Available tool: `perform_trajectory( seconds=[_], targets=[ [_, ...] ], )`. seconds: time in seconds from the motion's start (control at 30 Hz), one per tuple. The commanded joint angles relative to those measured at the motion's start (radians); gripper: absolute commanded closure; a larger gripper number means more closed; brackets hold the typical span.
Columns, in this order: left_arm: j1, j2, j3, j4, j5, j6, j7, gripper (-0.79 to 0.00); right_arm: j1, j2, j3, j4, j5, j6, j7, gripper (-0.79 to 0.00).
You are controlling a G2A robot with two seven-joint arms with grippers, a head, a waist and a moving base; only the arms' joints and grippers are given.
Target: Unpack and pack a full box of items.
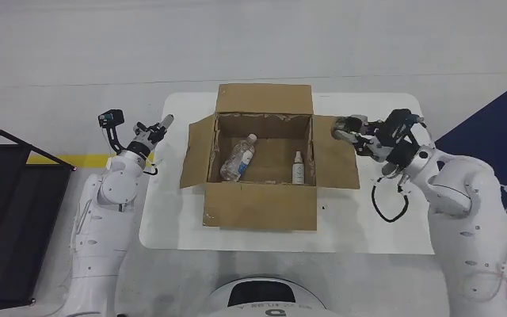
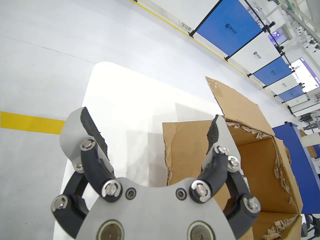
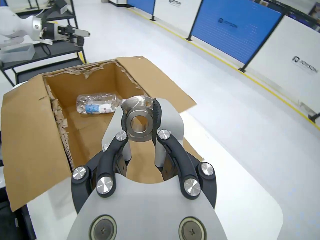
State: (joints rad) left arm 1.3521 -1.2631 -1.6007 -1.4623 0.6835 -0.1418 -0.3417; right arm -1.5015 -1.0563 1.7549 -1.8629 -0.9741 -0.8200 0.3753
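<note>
White table [image 1: 380, 230] carries an open cardboard box [image 1: 260, 208]. Beside the box, left gripper [image 2: 151, 123] spread, empty; at the opposite flap, right gripper [image 3: 139, 116] clamps metal ring [image 3: 138, 137]. Blue-white partitions [image 3: 235, 23] beyond the box.

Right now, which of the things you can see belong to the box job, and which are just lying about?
Job: cardboard box; plastic bottle and small white bottle inside it; metal flange held in the right tool; left tool, open.
Lying about: black rack; partition panels; yellow floor line.
</note>
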Motion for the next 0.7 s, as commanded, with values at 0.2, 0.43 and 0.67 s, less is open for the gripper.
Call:
perform_trajectory(
  seconds=[0.2, 0.43, 0.67],
  targets=[
    [0.0, 0.0, 0.0, 0.0, 0.0, 0.0, 0.0, -0.785, 0.039, 0.008, 0.029, 0.2, 0.033, 0.191, 0.167, 0.0],
    [0.0, 0.0, 0.0, 0.0, 0.0, 0.0, 0.0, -0.785, 0.128, 0.012, -0.033, 0.314, -0.035, 0.321, 0.303, 0.0],
    [0.0, 0.0, 0.0, 0.0, 0.0, 0.0, 0.0, -0.785, 0.187, 0.017, -0.066, 0.39, -0.071, 0.39, 0.404, 0.0]
  ],
)
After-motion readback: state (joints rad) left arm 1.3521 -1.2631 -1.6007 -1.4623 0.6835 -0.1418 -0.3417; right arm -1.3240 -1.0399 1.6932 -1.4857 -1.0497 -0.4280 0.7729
